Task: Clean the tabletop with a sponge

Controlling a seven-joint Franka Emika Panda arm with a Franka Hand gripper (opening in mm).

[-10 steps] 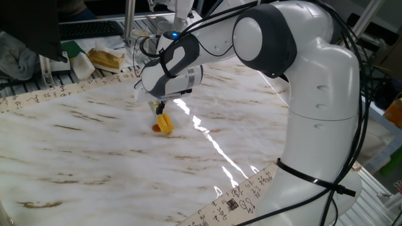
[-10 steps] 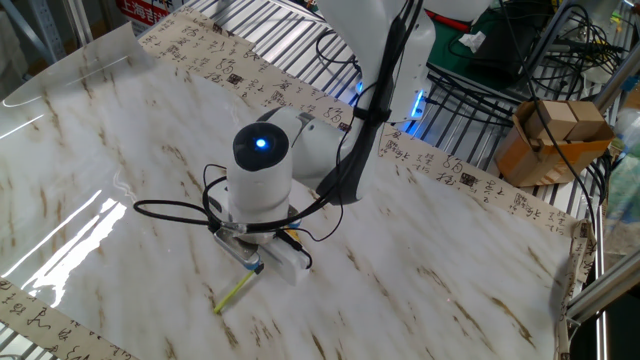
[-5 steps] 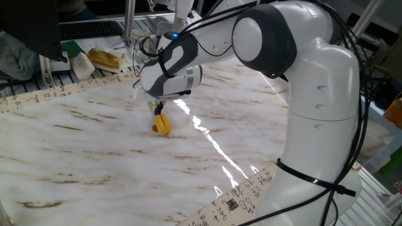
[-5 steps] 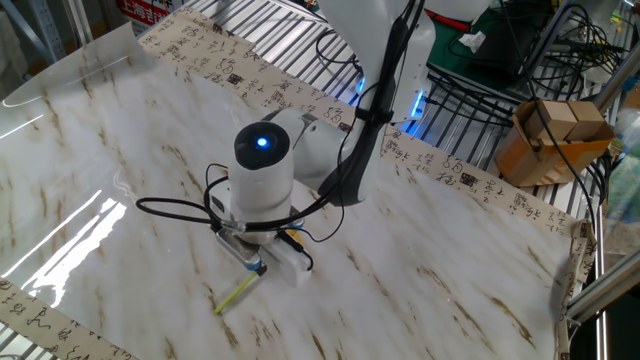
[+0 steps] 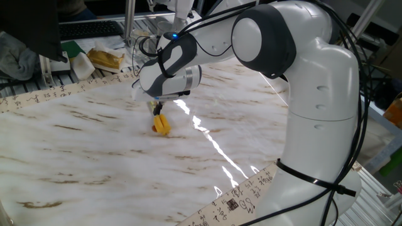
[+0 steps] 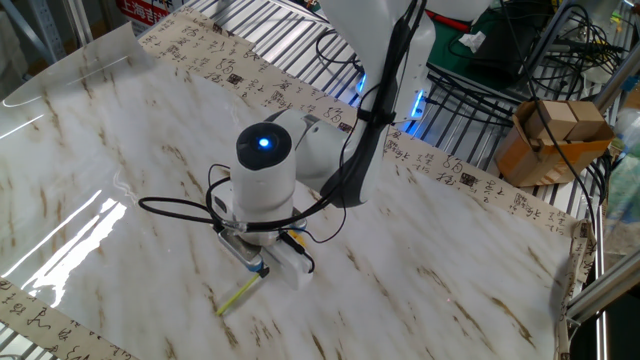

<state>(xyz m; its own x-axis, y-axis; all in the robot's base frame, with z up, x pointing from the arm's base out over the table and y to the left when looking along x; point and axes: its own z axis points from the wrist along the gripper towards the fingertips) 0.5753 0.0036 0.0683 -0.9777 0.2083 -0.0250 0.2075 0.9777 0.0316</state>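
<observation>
**A:** What does the surface look like from where you stand?

**B:** The tabletop [image 5: 88, 163] is glossy white, marble-patterned with brown streaks, and a bright glare band runs across it. A beige strip [image 6: 250, 75] printed with black characters edges it. My arm [image 5: 314, 81] is smooth white plastic with grey joints.

**A:** And the sponge?

**B:** The sponge [image 5: 162, 125] is a small yellow-orange oblong, its head pressed on the tabletop right under my gripper [image 5: 158, 111]. In the other fixed view its thin pale yellow-green stick [image 6: 238, 295] slants out along the marble.

**A:** Is your gripper pinching it?

**B:** Yes; the fingers are shut on it, as both views show.

**A:** Anything different from 1 second ago?

**B:** Slightly. My wrist and the sponge have slid a little across the marble, and the stick with them. A tan lumpy chunk [image 5: 107, 59] on white wrapping sits unmoved beyond the strip.
</observation>
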